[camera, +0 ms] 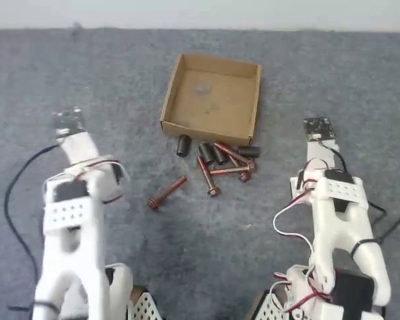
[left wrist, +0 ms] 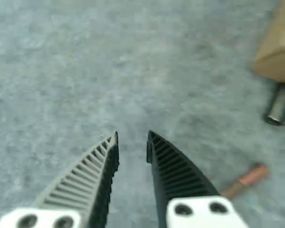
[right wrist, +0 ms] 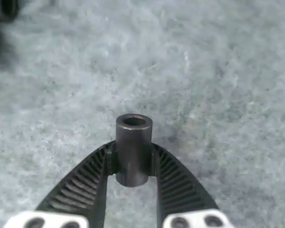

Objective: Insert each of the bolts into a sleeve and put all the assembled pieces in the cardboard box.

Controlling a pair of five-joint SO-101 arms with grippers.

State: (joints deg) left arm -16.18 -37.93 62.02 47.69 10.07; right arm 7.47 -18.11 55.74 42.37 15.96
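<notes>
Right wrist view shows my right claw (right wrist: 133,151) clamped on a dark sleeve (right wrist: 133,135), its open bore facing my camera, over the grey table (right wrist: 218,71). My left claw (left wrist: 132,137) hangs slightly parted, gripping nothing, near a lone bolt (left wrist: 246,176). From the high view, more bolts (camera: 228,162) and sleeves (camera: 184,145) lie clustered just before the cardboard box (camera: 210,129).

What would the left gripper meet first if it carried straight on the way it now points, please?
Probably only the grey carpet: the left gripper aims at bare carpet, while the sleeve, bolt and cardboard box lie off to one side.
</notes>
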